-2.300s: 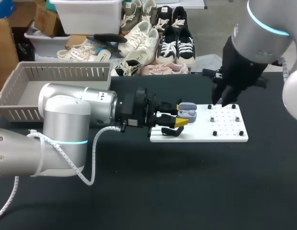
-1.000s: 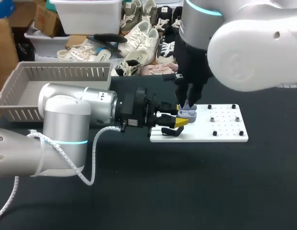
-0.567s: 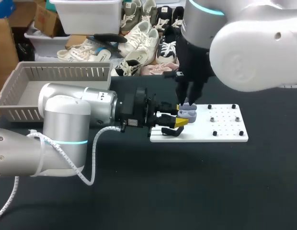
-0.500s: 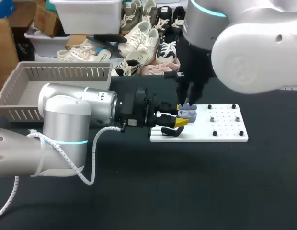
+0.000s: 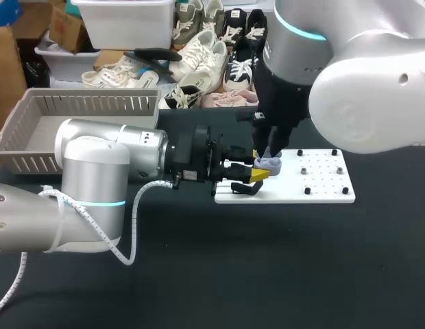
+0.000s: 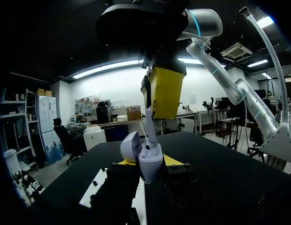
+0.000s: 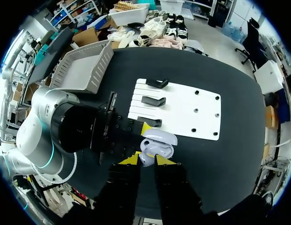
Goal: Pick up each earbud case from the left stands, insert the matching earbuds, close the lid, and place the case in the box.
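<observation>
Case (image 5: 270, 163), lid open, is clamped in left arm's fingers (image 5: 259, 175) over the white board (image 5: 322, 195) on the counter (image 5: 199, 274). Right arm's fingers (image 6: 164, 93) stand directly above it, pinching an earbud (image 6: 150, 127), stem pointing down into the case. Insertion judged under way.

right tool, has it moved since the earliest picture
Yes: the right tool, holding an earbud, went left across the white board to above the earbud case.

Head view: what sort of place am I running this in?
Probably a robotics lab bench rigged for an assembly trial: a white pegged fixture board on the black table, a grey slatted box, and the left gripper holding an open earbud case under an earbud in the right gripper.
</observation>
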You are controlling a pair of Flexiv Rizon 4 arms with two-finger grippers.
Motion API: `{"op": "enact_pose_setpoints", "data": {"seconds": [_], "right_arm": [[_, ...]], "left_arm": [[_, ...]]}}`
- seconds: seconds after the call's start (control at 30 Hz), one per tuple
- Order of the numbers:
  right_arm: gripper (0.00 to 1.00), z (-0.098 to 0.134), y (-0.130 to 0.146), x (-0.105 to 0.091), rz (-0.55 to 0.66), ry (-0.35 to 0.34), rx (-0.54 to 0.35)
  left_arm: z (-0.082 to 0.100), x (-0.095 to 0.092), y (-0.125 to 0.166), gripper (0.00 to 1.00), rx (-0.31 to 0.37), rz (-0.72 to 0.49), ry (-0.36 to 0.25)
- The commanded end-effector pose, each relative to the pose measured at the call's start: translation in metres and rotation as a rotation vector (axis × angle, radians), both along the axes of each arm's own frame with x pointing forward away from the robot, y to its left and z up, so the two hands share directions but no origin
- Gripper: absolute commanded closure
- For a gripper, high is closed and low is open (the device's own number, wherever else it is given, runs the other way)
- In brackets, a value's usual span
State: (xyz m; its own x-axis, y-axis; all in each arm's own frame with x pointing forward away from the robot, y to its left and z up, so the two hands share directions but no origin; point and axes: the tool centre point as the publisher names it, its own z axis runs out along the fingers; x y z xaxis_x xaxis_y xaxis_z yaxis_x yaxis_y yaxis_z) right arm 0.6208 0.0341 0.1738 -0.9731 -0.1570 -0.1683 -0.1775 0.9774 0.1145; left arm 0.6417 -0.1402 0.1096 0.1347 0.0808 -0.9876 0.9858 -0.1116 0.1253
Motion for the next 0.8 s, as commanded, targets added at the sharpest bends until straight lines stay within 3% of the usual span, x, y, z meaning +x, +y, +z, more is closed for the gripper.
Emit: {"op": "enact_pose_setpoints", "data": {"seconds": [0.03,0.8], "right_arm": [[1.0,-0.0013,0.0031,-0.0004,0.001,-0.001,-0.006],[1.0,-0.0077,0.0051,0.0028,0.0,-0.003,0.0]], "left_arm": [[-0.0004,-0.0009,0.0003,1.0,-0.002,0.003,-0.002],[-0.0004,-0.0009,0.0003,1.0,-0.002,0.003,-0.002]]}}
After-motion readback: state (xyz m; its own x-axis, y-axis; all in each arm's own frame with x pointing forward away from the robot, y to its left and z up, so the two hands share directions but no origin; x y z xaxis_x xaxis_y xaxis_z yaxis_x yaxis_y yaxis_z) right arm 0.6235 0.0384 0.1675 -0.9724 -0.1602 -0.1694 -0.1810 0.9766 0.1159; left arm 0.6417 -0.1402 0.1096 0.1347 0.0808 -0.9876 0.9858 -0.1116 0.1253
